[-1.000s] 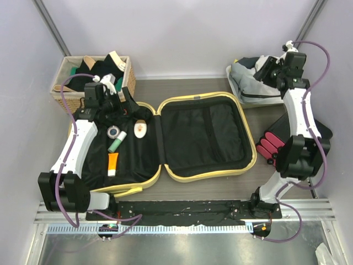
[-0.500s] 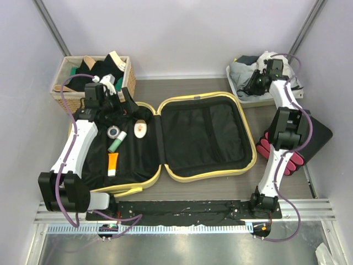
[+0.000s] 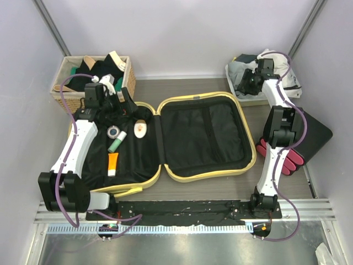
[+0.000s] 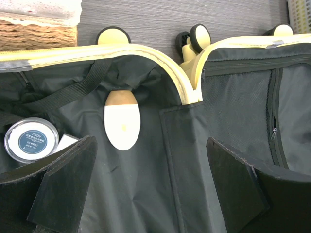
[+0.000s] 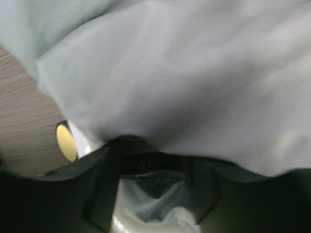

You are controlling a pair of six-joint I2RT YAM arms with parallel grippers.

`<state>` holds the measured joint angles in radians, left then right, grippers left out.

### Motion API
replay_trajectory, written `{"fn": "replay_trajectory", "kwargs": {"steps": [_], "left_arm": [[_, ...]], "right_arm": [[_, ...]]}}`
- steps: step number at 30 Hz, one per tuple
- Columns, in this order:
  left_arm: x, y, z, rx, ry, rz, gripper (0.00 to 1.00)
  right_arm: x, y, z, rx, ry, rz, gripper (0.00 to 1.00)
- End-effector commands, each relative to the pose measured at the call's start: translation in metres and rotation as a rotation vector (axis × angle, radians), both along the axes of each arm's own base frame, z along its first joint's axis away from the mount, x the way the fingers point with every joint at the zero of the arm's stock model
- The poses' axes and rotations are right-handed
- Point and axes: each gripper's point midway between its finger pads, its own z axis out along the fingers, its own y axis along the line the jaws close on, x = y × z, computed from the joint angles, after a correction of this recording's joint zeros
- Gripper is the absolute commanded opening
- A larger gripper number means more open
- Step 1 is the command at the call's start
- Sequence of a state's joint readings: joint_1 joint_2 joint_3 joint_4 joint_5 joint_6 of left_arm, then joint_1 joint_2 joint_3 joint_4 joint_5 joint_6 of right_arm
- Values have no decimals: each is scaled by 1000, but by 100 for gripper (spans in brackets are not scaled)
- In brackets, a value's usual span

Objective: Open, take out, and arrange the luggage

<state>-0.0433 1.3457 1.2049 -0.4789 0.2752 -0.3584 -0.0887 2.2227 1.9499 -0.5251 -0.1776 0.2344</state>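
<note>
My left hand: it hovers over the far end of the left shell, fingers spread wide and gripping nothing.
Step in hand: I judge it to be lifting out the small things, and the white oval piece with a tan cap lies right below me.
Doing it well: I should come straight down, set my fingers across its narrow width, and close gently. The lining under it looks soft, and a black strap lies close by. Then I should lift clear of the yellow rim before swinging away.
Other contents: the round silver tin with a dark-blue label lies just left of the oval. A green tube and an orange tube lie nearer the bases.
The pale-yellow hard-shell luggage: it lies open and flat in the middle of the table. Both shells are lined in black fabric and the wheels point to the far side. The right shell looks bare.
My right hand: it is at the far right, against the grey cloth. I cannot tell whether it is gripping.
</note>
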Motion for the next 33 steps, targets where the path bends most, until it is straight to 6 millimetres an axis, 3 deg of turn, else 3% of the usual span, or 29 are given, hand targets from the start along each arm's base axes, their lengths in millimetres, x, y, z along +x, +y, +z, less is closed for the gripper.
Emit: {"fn": "replay_trajectory", "kwargs": {"steps": [1,2,5,6,7,9,10,13,14,16,24,28,31,33], "left_arm": [[-2,6,11,27,-43,20,100],[-3,6,11,39,-47,23,100],[-11,-13,4,100,-39,-18,98],[-13,-21,0,114,-30,-34,98],[-18,-36,-2,125,-24,-75,98],[-27,-57,-9,112,10,-126,98],[-29,-64,-12,97,20,-137,98],[-40,-94,-33,87,62,-190,97],[-43,-100,-40,102,77,-199,97],[-48,-110,-58,136,124,-215,97],[-54,-107,-96,197,194,-154,96],[-63,-122,-117,123,237,-202,95],[-66,-119,-128,137,265,-194,82],[-69,-107,-134,175,279,-154,75]], "right_arm": [[-21,24,62,53,-71,100,66],[-27,28,87,62,-113,108,67],[-49,35,120,51,-178,125,70],[-53,36,124,45,-193,126,70],[-64,37,111,50,-162,128,70],[-80,37,122,36,-180,136,70],[-91,37,107,37,-143,133,70],[-112,33,102,15,-131,104,70],[-125,32,81,16,-83,97,71],[-138,30,64,7,-62,79,72],[-158,29,30,-11,11,62,72],[-166,48,11,26,49,107,70],[-171,63,2,54,65,135,68],[-176,83,0,47,69,184,67]]}}
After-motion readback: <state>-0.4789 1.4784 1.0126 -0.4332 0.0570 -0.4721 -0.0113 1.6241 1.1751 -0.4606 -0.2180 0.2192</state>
